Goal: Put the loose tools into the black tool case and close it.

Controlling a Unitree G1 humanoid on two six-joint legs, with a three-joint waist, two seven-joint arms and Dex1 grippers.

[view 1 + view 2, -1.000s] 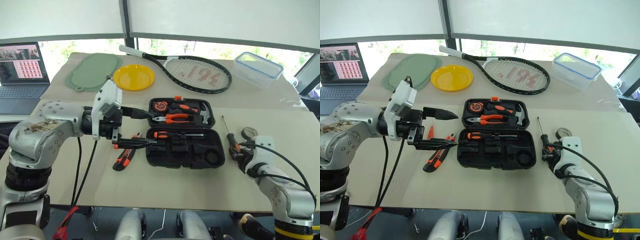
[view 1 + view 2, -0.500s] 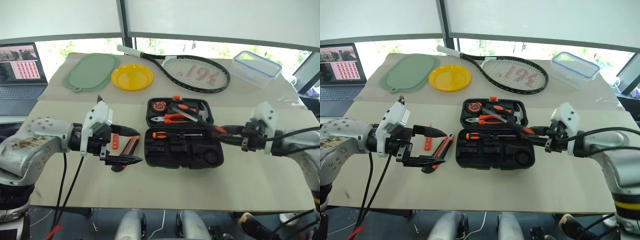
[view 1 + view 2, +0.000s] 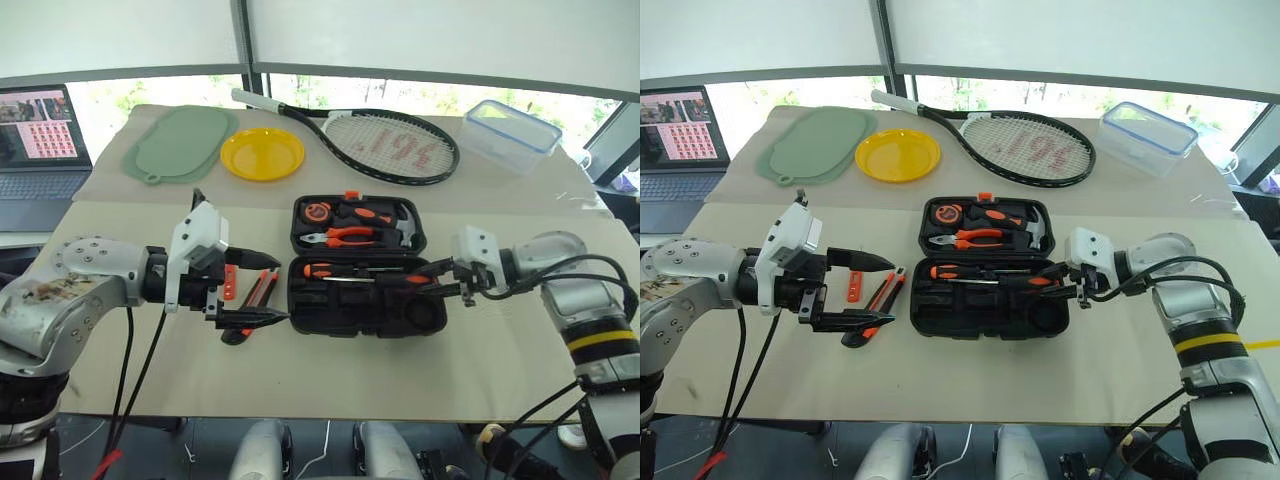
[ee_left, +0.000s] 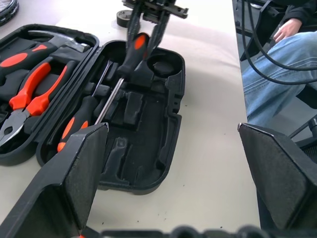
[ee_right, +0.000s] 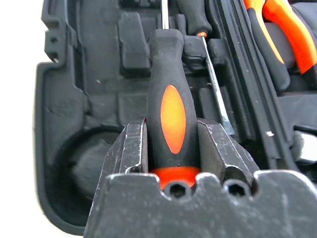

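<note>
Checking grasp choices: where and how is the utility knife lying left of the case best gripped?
Grip the utility knife across its orange-and-black body, mid-length, from above. It lies flat on the table, long and narrow, so fingers should close across its width; the open left gripper hovers nearest.

Bright, even daylight from rear windows; soft shadows, blurred wrist-view foreground

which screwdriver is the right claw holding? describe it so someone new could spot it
Find the open black tool case at the middle of the table. Over its front half, the right claw comes in from the right, shut on a screwdriver by its black handle with an orange oval inlay. The other screwdriver already lies seated in a recess; this one is in the claw, above the tray.
</note>
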